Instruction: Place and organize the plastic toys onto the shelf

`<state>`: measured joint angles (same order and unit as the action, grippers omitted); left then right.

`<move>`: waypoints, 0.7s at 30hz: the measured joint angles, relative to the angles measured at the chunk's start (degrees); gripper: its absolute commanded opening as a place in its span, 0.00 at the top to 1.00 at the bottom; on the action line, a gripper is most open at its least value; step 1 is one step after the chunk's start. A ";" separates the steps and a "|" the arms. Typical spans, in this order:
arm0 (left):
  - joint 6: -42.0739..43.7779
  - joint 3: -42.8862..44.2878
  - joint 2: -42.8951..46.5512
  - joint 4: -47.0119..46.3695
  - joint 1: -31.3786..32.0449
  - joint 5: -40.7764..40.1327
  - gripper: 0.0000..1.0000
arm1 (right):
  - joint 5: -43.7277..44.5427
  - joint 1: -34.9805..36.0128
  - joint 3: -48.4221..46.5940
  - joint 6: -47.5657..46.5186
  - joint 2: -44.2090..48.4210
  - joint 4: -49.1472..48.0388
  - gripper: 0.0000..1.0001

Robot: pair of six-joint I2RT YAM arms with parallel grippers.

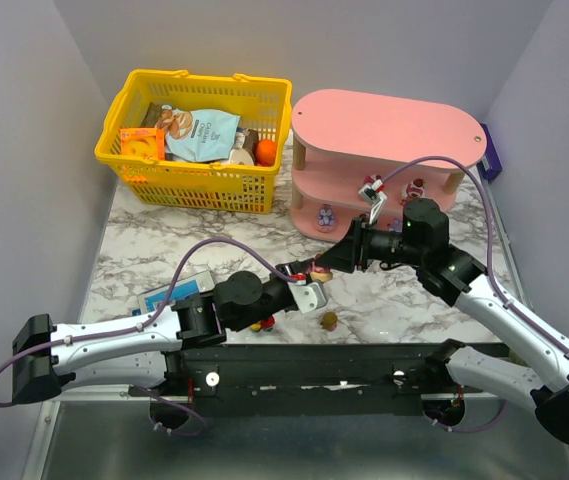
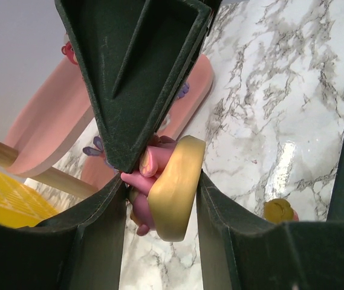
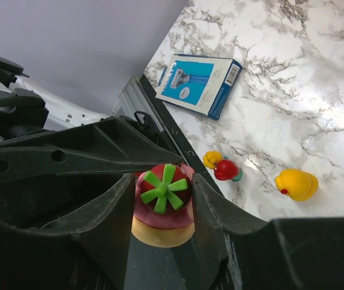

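Fingers [image 3: 108, 229] of the right gripper [image 3: 162, 181] and of the left gripper [image 2: 159, 181] meet on one small plastic toy [image 3: 162, 208]. It has a red body, a green star-shaped top and a tan disc base. The toy hangs above the marble table [image 1: 154, 250], a little in front of the pink three-tier shelf [image 1: 394, 125] with wooden posts.

Judging by how things lie, the task is partly done. Two red-and-white figurines [image 1: 371, 185] stand on the middle tier and two purple figurines [image 1: 325, 214] on the bottom tier; nothing shows on the top tier. A yellow plastic duck [image 3: 297, 184] and a red-and-yellow figurine [image 3: 223, 169] lie on the table near the arm bases, near each other and well apart from the shelf. The arms may hide more. The raised toy looks mid-handover, so it is not yet shelved either.

The right gripper's fingers stand about half closed, pressed on either side of the red body. The left gripper's fingers are likewise narrowed around the toy, one against the tan disc and the other touching its pink side. Both seem to grip, and I cannot tell which one bears the toy.

Farther out, a flat blue rectangular box [image 3: 199, 84] lies by the table's near-left edge. A yellow mesh basket [image 1: 194, 185] of snack packets stands just left of the shelf.
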<state>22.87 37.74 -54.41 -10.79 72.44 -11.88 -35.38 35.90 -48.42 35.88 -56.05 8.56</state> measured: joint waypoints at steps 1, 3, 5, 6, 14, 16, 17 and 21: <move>0.04 -0.04 -0.04 0.02 0.02 -0.13 0.96 | -0.11 -0.02 0.00 -0.04 -0.15 -0.02 0.49; 0.04 -0.04 -0.17 0.00 0.17 -0.20 0.96 | -0.11 0.00 0.00 -0.28 -0.33 -0.04 0.48; 0.09 -0.04 -0.26 -0.28 0.50 -0.17 0.96 | -0.17 0.04 0.00 -0.44 -0.55 -0.11 0.49; 0.09 -0.04 -0.26 -0.31 0.68 -0.17 0.96 | -0.28 0.13 0.00 -0.48 -0.70 -0.20 0.55; 0.17 -0.13 -0.26 -0.31 0.79 -1.05 0.88 | -0.50 0.02 0.02 -1.38 -1.42 -1.38 0.99; 0.13 -0.13 -0.26 -0.33 0.81 -1.42 0.78 | -0.52 0.02 0.02 -1.40 -1.40 -1.46 0.99; 0.11 -0.13 -0.26 -0.42 0.81 -1.57 0.73 | -0.52 0.02 0.02 -1.40 -1.38 -1.53 0.99; -0.22 -0.15 -0.26 -0.96 1.09 -2.54 0.49 | -0.50 0.04 0.02 -1.44 -0.94 -1.66 0.99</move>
<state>22.65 37.58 -54.68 -11.75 73.54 -14.41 -35.88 35.94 -48.40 34.44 -56.99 6.90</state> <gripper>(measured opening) 0.506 0.354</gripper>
